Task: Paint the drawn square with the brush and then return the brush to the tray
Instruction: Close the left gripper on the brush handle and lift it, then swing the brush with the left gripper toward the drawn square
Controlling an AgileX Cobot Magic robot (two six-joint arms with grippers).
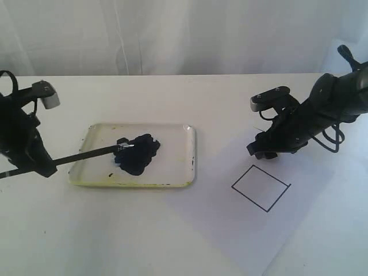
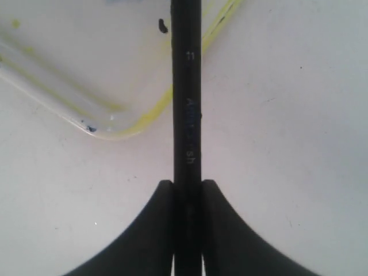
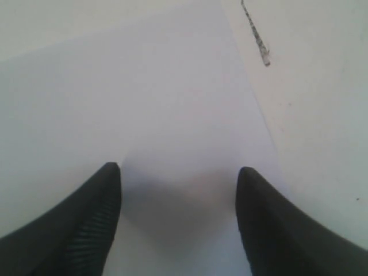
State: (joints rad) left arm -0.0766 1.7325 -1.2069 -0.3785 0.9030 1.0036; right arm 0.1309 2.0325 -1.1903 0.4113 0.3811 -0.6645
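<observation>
1. Counts, largest first: one white table (image 1: 86, 230), one paper sheet (image 1: 299, 230), two arms (left arm (image 1: 17, 138), right arm (image 1: 322, 109)), one tray (image 1: 172, 149), one drawn square (image 1: 260, 188), one brush (image 1: 86, 154).
2. The tray sits left of centre; the drawn square, its interior white, lies on the paper sheet to the right, well apart from the tray.
3. The left arm and the brush's rear end are cut off by the exterior view's edge. The brush tip is lost in the tray's dark paint blotch (image 1: 141, 152).
4. The left gripper (image 2: 188, 185) is clamped narrowly on the brush handle, outside the tray's rim.
5. The right gripper (image 3: 178, 172) stands wide apart and empty over the paper sheet, near the drawn square.
</observation>
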